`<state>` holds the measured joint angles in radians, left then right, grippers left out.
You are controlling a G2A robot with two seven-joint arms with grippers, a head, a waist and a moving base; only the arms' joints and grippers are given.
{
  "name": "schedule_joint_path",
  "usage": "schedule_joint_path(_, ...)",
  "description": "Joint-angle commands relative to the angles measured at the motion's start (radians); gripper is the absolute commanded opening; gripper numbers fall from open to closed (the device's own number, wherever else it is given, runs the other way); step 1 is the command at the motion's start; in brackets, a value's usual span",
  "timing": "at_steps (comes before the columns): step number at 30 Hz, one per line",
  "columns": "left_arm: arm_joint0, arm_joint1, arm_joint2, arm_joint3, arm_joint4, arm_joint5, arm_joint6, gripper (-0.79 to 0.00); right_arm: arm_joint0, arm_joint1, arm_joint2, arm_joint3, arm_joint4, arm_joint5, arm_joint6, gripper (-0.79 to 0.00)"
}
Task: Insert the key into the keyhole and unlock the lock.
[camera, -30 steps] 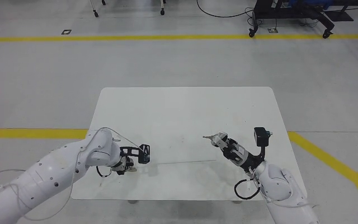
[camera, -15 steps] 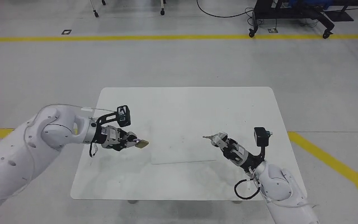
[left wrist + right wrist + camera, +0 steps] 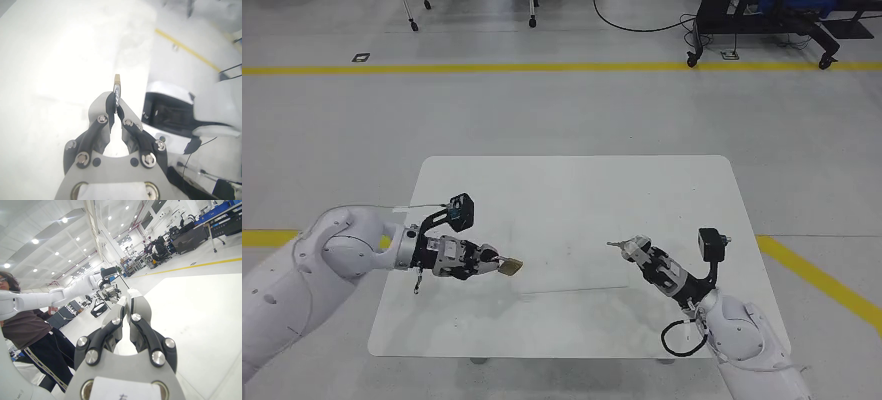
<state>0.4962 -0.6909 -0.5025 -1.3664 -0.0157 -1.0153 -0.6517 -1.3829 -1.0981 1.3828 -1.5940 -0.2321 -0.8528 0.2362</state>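
A small brass padlock point(image 3: 509, 266) hangs well above the white table point(image 3: 572, 190), left of its middle, with my left gripper point(image 3: 492, 263) shut on it. In the left wrist view the pads point(image 3: 110, 106) pinch the silver shackle, and the brass body point(image 3: 117, 79) points away from the gripper point(image 3: 116, 106). To the right, my right gripper point(image 3: 630, 248) is shut on the key point(image 3: 615, 243), whose silver tip points left toward the lock. In the right wrist view its fingers point(image 3: 121, 308) are pressed together, with the left arm's gripper point(image 3: 111, 295) facing them farther off.
A faint seam point(image 3: 562, 291) runs across the table's near half. A wide stretch of bare tabletop separates the two grippers. The table's front edge point(image 3: 542, 356) lies close to both arms, and grey floor with yellow lines surrounds the table.
My left arm swung up from the table's front left with the padlock in its gripper, then carried it right toward the middle. The right arm with the key has barely moved.
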Motion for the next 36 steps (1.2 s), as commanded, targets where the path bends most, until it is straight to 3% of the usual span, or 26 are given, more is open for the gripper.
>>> schedule_joint_path(1, 0.031, -0.009, -0.014, 0.024, -0.342, 0.003, 0.074, -0.785, -0.008, -0.004, -0.01, 0.023, 0.045, -0.039, -0.041, -0.785)
schedule_joint_path(4, 0.046, -0.046, -0.042, 0.148, -0.568, 0.003, 0.019, -0.785, -0.005, -0.009, -0.017, 0.067, 0.082, -0.076, -0.081, -0.785)
schedule_joint_path(23, 0.046, -0.046, -0.042, 0.148, -0.568, 0.003, 0.019, -0.785, -0.013, -0.012, -0.012, 0.087, 0.138, -0.105, -0.122, -0.785)
schedule_joint_path(26, 0.095, -0.057, -0.036, 0.11, -0.711, 0.037, 0.041, -0.785, -0.004, -0.015, -0.029, 0.088, 0.198, -0.112, -0.125, -0.785)
schedule_joint_path(29, 0.101, -0.091, -0.008, 0.079, -0.939, 0.084, -0.057, -0.785, 0.021, -0.018, -0.036, 0.116, 0.229, -0.138, -0.121, -0.785)
schedule_joint_path(31, 0.079, -0.129, 0.016, 0.096, -1.07, 0.136, -0.142, -0.785, 0.026, -0.019, -0.029, 0.129, 0.239, -0.159, -0.124, -0.785)
schedule_joint_path(36, -0.003, -0.274, 0.114, 0.232, -1.21, 0.27, -0.301, -0.785, 0.001, -0.015, 0.052, 0.116, 0.207, -0.159, -0.166, -0.785)
